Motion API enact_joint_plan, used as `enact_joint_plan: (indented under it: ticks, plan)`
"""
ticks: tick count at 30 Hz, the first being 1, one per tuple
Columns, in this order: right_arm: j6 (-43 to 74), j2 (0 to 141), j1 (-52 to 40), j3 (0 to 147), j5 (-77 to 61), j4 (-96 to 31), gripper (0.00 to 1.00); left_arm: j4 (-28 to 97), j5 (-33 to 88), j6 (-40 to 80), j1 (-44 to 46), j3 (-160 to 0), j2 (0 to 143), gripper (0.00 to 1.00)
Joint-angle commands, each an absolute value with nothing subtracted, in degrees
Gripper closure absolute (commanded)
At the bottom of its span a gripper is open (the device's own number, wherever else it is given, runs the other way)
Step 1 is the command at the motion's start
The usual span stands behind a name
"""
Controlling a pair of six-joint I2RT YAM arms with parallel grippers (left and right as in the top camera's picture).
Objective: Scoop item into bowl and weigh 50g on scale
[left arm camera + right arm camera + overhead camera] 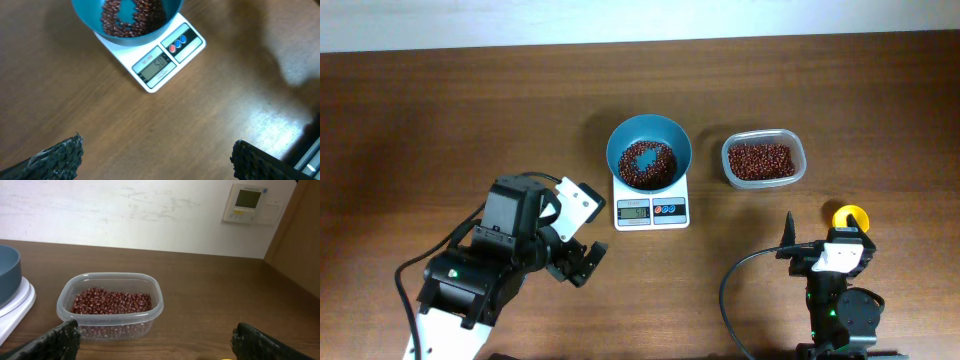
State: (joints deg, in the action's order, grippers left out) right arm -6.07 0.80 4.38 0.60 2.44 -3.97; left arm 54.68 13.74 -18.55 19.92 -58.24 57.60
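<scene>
Shows beans (660, 170), likely light, hard, roll-prone, heaped in bowl (649, 122) atop scale (651, 211), spare ones in tub (800, 165) nearby; calls for scooping, not pinching. Shows left gripper (157, 160), right gripper (157, 344) wide open, empty.

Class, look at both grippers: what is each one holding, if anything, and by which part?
Nothing is held. The left gripper and the right gripper both stand open, with no object gripped between their fingers.

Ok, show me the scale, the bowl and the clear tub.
scale (158, 64), left wrist view, on its grey display.
bowl (650, 128), overhead view, on its bare teal inner wall.
clear tub (159, 302), right wrist view, on its right rim.
</scene>
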Motion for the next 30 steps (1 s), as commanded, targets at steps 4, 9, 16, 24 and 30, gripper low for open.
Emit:
enact_joint_plan:
  ticks: [4,9,16,24,30]
  plan:
    - [-6.22,0.4,3.86,0.32,2.11,-4.49,0.01,44.86,3.36,-19.62,12.58,-50.57,43.2,0.01]
    - [-6.22,0.4,3.86,0.32,2.11,-4.49,0.01,36.34,2.94,-19.62,5.02,-39.55,30.79,0.01]
    - [-6.22,0.4,3.86,0.32,2.11,-4.49,0.01,16.32,3.38,-19.59,-0.97,-17.06,10.13,0.01]
    - [-6.22,0.4,3.86,0.32,2.11,-4.49,0.01,3.6,3.01,-17.1,-7.01,-3.16,0.69,0.01]
    - [-6.22,0.4,3.86,0.32,2.11,-4.49,0.01,7.05,3.11,-16.32,-8.56,-1.74,0.25,0.01]
